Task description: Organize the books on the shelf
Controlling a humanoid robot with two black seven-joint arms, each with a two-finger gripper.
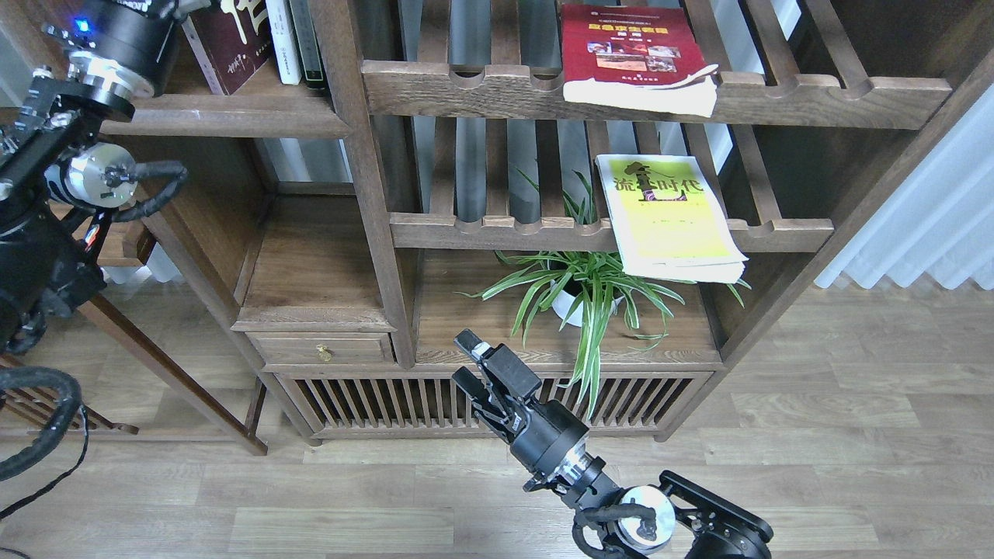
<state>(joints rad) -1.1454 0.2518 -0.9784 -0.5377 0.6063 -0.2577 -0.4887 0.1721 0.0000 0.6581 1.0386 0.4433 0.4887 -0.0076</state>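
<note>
- Left gripper [167, 6] sits at the top edge beside the maroon book [229, 39]; its fingers are cut off, grip unclear.
- The maroon book stands on the shelf [233, 120], long axis near upright, leaning left.
- Right gripper [467, 359] is low, with fingers parted and empty, well below the yellow-green book [668, 217] and red book [629, 50], which lie flat with spines left.

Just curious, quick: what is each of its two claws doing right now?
Left gripper: at the maroon book, mostly out of frame; cannot tell.
Right gripper: jaws open, holding nothing.

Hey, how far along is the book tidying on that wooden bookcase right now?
One of three looks done: the maroon book stands on the solid shelf beside the thin books, with the left arm up against it; its gripper is out of view. Left: the red book and yellow-green book lie on slatted racks. The right gripper is open and empty.
</note>
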